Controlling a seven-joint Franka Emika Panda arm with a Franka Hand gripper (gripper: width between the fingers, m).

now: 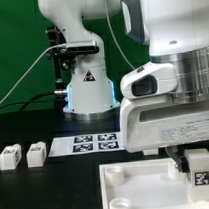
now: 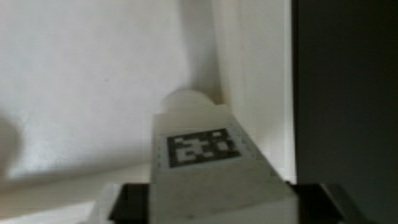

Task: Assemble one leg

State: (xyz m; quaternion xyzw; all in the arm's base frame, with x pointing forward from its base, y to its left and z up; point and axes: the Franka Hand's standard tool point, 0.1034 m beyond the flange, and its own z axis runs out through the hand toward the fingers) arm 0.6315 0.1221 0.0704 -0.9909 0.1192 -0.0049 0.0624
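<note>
End effector (image 1: 195, 163) grips the leg (image 1: 198, 172) over the tray piece (image 1: 133, 188) near the tabletop's (image 1: 37, 187) front edge; the leg's tag carries no legible writing.

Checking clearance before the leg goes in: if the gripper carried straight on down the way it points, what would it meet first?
Probably the white tray-like piece. The gripper points down, shut on the leg, whose tip would likely land first near a raised edge; depth is unclear.
</note>
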